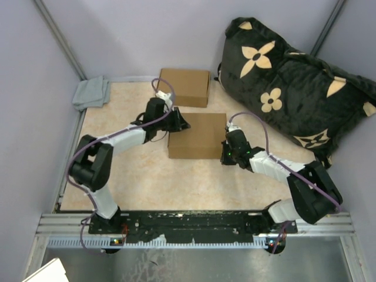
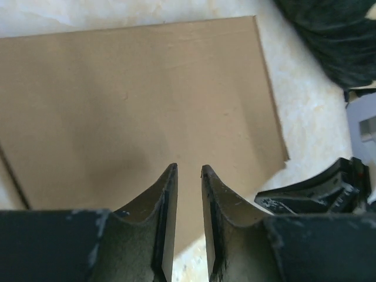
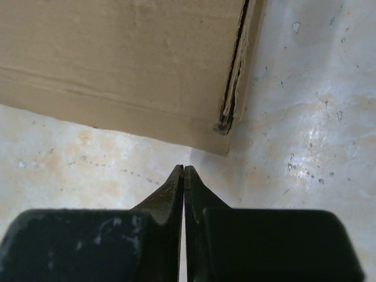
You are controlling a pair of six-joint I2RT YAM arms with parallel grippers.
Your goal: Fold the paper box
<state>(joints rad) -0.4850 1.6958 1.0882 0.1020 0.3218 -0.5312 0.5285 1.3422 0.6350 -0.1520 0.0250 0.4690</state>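
1. Closest to the lens, my right gripper [image 3: 184,168]: fingers pressed together, nothing between them, just off a corner of the cardboard box [image 3: 117,59].
2. My left gripper [image 2: 188,169]: narrow gap between the fingers, poised over the cardboard box's brown panel; contact with it unclear.
3. Cardboard box lies flat mid-table [image 1: 147,182], between both grippers.
4. Second box [image 1: 185,87] sits behind it, apart; dark flowered cushion [image 1: 288,82] back right; grey cloth [image 1: 91,93] back left.
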